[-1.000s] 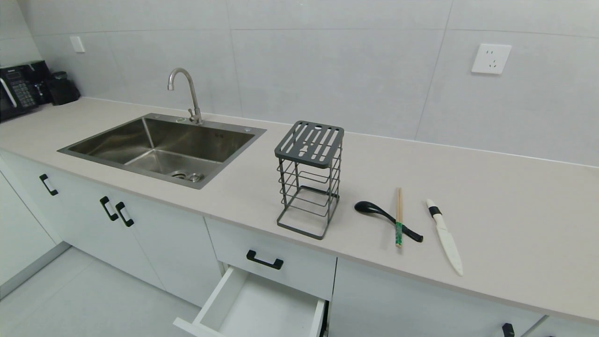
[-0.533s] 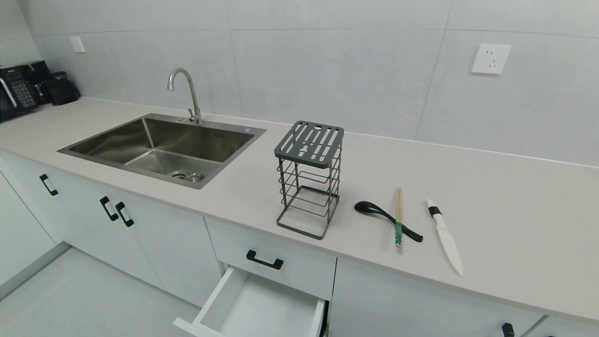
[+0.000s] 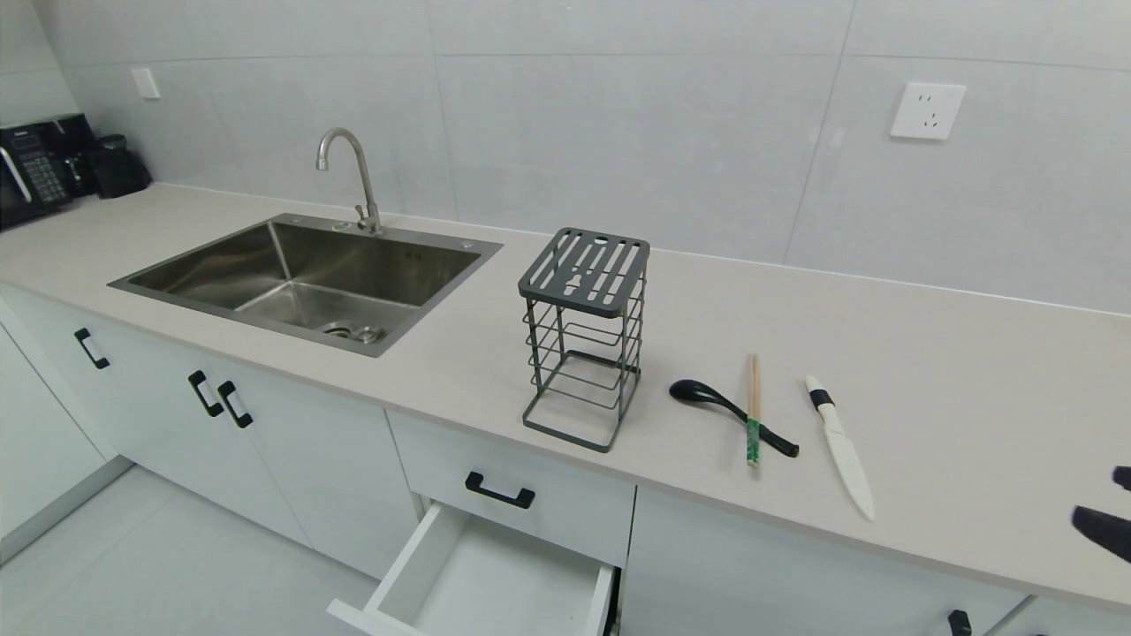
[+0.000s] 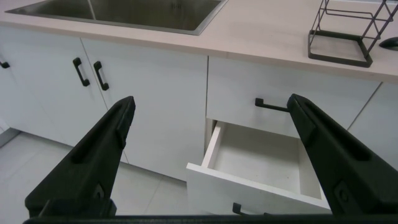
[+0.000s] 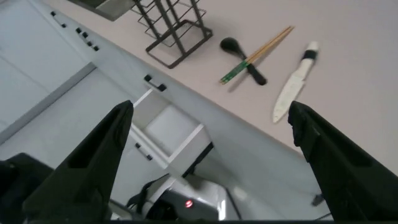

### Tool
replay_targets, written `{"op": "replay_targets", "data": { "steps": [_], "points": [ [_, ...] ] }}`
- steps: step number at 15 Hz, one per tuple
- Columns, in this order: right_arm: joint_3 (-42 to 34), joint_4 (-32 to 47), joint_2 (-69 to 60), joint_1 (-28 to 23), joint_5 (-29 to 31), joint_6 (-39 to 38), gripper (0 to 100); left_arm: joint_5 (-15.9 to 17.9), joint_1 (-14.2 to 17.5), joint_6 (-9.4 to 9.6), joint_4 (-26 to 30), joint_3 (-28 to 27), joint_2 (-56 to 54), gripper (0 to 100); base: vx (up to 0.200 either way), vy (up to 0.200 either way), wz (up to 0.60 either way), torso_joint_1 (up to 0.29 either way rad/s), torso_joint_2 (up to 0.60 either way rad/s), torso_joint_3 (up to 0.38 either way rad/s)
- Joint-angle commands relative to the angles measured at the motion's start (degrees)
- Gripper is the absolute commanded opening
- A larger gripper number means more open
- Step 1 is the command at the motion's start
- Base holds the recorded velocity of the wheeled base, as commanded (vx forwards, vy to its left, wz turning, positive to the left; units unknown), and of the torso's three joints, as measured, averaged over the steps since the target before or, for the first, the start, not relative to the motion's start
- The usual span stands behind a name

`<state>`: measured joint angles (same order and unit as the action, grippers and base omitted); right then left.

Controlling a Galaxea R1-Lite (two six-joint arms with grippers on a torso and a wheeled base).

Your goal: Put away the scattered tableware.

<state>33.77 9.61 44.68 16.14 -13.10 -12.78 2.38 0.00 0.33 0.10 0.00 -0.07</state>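
Three pieces of tableware lay loose on the table [image 3: 954, 371], all on the side of the wire rack [image 3: 583, 336] away from the sink [image 3: 300, 278]. Closest to the rack was the black spoon [image 3: 698, 393], bowl toward the rack and handle running off toward the table's front edge. Across that handle lay the wooden chopsticks [image 3: 753, 397], paired tight together, with the green-banded ends toward the front edge. One step farther from the rack sat the white knife [image 3: 844, 455], apart from the chopsticks, black band near the wall end and tip toward the front edge.

And the rack itself stood upright, slotted grey top over an open wire frame. Below it, under the table's front, a white drawer [image 3: 477, 574] hung pulled out beneath a shut one with a black handle. Beyond the sink, far from the rack, a curved faucet [image 3: 349, 172] rose at the wall.

Now the arms: the left tool [image 4: 211, 102] hung above table height in front of the cabinets, jaws spread wide, facing the open drawer. The right tool [image 5: 211, 111] was up above the table's front edge, jaws equally wide apart, looking down on knife, chopsticks and spoon. In the head view one dark finger [image 3: 1103, 528] of it poked in past the knife, on the side away from the rack.
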Motion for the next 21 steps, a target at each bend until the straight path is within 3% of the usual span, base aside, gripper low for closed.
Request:
{"op": "replay_targets", "data": {
  "steps": [1, 2, 5, 11, 15, 21],
  "points": [
    [2.3, 0.2, 10.3, 3.9, 0.9, -1.6, 100, 0.0, 0.0, 0.02, 0.0, 0.0, 0.1, 100, 0.000, 0.000, 0.00, 0.000, 0.00, 0.000],
    [2.4, 0.2, 11.3, 4.3, 1.0, -1.6, 100, 0.0, 0.0, 0.02, 0.0, 0.0, 0.1, 100, 0.000, 0.000, 0.00, 0.000, 0.00, 0.000],
    [3.8, -0.2, 21.0, 11.2, 8.8, -2.4, 100, 0.0, 0.0, 0.02, 0.0, 0.0, 0.1, 100, 0.000, 0.000, 0.00, 0.000, 0.00, 0.000],
    [16.2, -0.5, 39.7, 19.6, 15.3, -16.8, 100, 0.0, 0.0, 0.02, 0.0, 0.0, 0.1, 100, 0.000, 0.000, 0.00, 0.000, 0.00, 0.000],
    [18.4, -0.5, 47.5, 20.1, 18.8, -18.7, 100, 0.0, 0.0, 0.02, 0.0, 0.0, 0.1, 100, 0.000, 0.000, 0.00, 0.000, 0.00, 0.000],
    [20.9, -0.2, 54.5, 19.6, 22.9, -28.8, 100, 0.0, 0.0, 0.02, 0.0, 0.0, 0.1, 100, 0.000, 0.000, 0.00, 0.000, 0.00, 0.000]
  ]
}}
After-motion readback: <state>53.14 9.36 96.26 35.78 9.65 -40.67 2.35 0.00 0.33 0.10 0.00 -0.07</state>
